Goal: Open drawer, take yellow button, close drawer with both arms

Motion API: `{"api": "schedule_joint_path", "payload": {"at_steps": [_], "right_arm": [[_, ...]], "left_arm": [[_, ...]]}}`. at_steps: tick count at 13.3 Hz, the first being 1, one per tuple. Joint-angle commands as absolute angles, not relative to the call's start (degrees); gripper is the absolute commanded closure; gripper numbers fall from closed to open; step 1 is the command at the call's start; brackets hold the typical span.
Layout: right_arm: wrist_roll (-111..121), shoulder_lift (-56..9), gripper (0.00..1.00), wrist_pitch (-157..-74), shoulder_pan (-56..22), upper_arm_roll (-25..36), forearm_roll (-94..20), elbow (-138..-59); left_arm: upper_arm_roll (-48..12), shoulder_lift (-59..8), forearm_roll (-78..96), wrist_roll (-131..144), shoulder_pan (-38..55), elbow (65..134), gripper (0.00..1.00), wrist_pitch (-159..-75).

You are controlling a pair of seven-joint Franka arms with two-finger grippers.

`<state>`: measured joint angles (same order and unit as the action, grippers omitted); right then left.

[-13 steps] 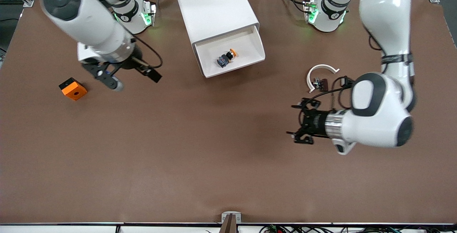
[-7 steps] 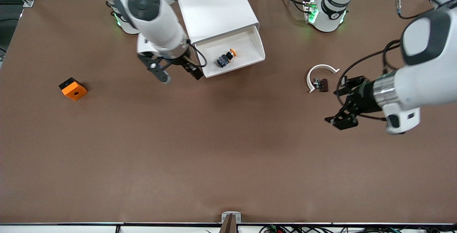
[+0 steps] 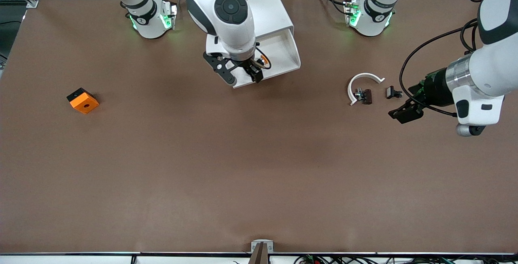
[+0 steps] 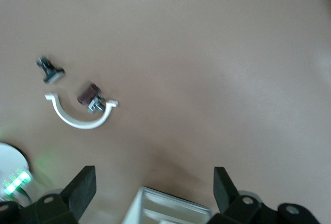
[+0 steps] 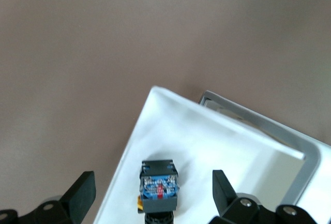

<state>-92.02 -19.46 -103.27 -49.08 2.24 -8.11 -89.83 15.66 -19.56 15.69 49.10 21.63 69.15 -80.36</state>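
The white drawer (image 3: 292,51) stands pulled out of the white cabinet (image 3: 243,1). The button (image 3: 264,61) lies in it; only its orange cap shows past the gripper. My right gripper (image 3: 242,75) hangs open over the drawer. In the right wrist view the button (image 5: 159,185) lies between the spread fingers (image 5: 81,195) on the drawer's white floor (image 5: 196,136), untouched. My left gripper (image 3: 408,104) is open and empty, high over the table at the left arm's end, next to a small black clip (image 3: 392,92).
A white C-shaped ring (image 3: 364,81) and a small brown part (image 3: 364,95) lie near the black clip. All three show in the left wrist view: ring (image 4: 77,118), brown part (image 4: 89,93), clip (image 4: 49,70). An orange square block (image 3: 82,100) sits toward the right arm's end.
My right arm has swung from near the orange block to over the open drawer. My left arm has drawn back toward its end of the table, uncovering the black clip.
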Motion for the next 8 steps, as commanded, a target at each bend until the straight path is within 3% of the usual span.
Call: {"api": "schedule_joint_path", "payload": {"at_steps": [1,8], "right_arm": [[-94.2,-19.8,0.0,-103.0,-51.1,3.1,-8.3,-89.5],[-94.5,-22.6,0.0,-104.8,-52.6,3.1,-5.9,-89.5]], "left_arm": [[15.6,-19.2,12.1,40.7,21.6,70.0,0.0,-81.0],[15.6,-18.2,10.1,26.3,20.7,73.7,0.0,-85.3]]}}
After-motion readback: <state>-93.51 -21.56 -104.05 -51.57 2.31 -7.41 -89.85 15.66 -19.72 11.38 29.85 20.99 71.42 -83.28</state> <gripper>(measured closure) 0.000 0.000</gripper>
